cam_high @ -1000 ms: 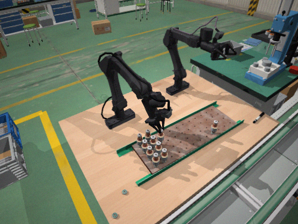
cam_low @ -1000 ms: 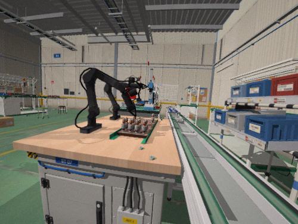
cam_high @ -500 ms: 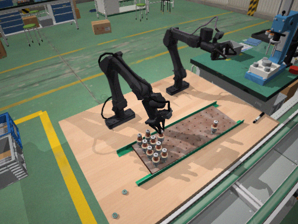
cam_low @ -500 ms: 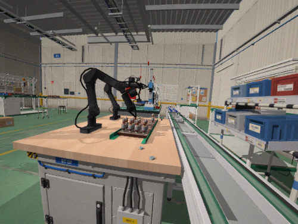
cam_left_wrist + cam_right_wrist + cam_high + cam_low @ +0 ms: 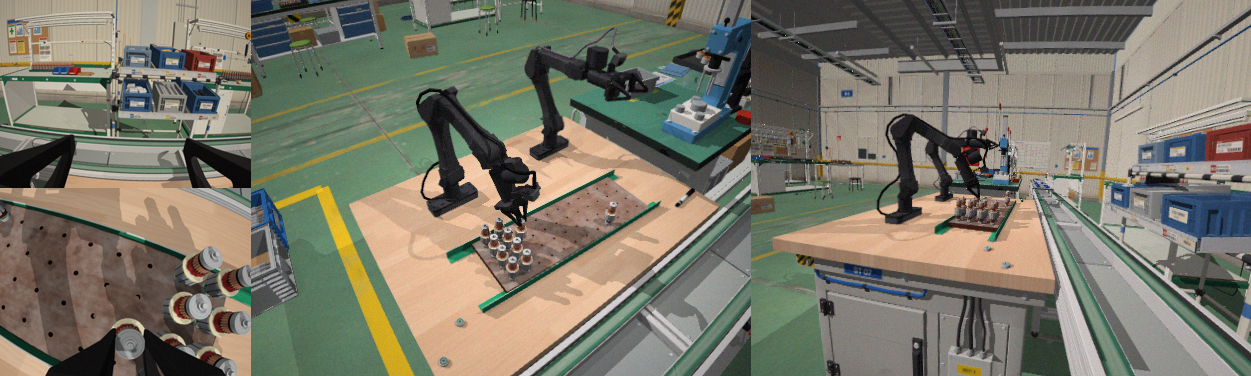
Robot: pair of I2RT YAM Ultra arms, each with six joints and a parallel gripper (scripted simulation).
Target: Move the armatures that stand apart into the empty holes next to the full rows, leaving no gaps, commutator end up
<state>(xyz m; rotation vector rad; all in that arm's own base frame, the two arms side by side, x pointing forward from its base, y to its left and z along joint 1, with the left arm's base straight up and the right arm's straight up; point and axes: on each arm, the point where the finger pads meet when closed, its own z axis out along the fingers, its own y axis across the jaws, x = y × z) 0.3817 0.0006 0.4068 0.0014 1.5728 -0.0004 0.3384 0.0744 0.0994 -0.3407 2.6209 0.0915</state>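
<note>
The perforated brown board [image 5: 571, 220] [image 5: 87, 289] [image 5: 976, 226] lies on the table. Several upright armatures [image 5: 502, 256] [image 5: 188, 307] [image 5: 982, 212] stand close together in two rows at one end, commutator ends up. My right gripper [image 5: 521, 222] [image 5: 129, 335] is shut on an armature [image 5: 521, 230] [image 5: 129, 343], held upright beside these rows, commutator end up; its lower end is hidden, so I cannot tell whether it sits in a hole. Another armature [image 5: 610, 213] [image 5: 4, 214] stands alone toward the board's far end. My left gripper [image 5: 130, 144] is open and empty, raised far from the board.
Green rails [image 5: 571, 256] [image 5: 91, 224] run along both long sides of the board. A black marker [image 5: 685, 197] and two small round parts [image 5: 460, 322] [image 5: 444, 361] lie on the table. A blue press [image 5: 726, 65] stands on the neighbouring bench; a conveyor [image 5: 1081, 260] runs alongside.
</note>
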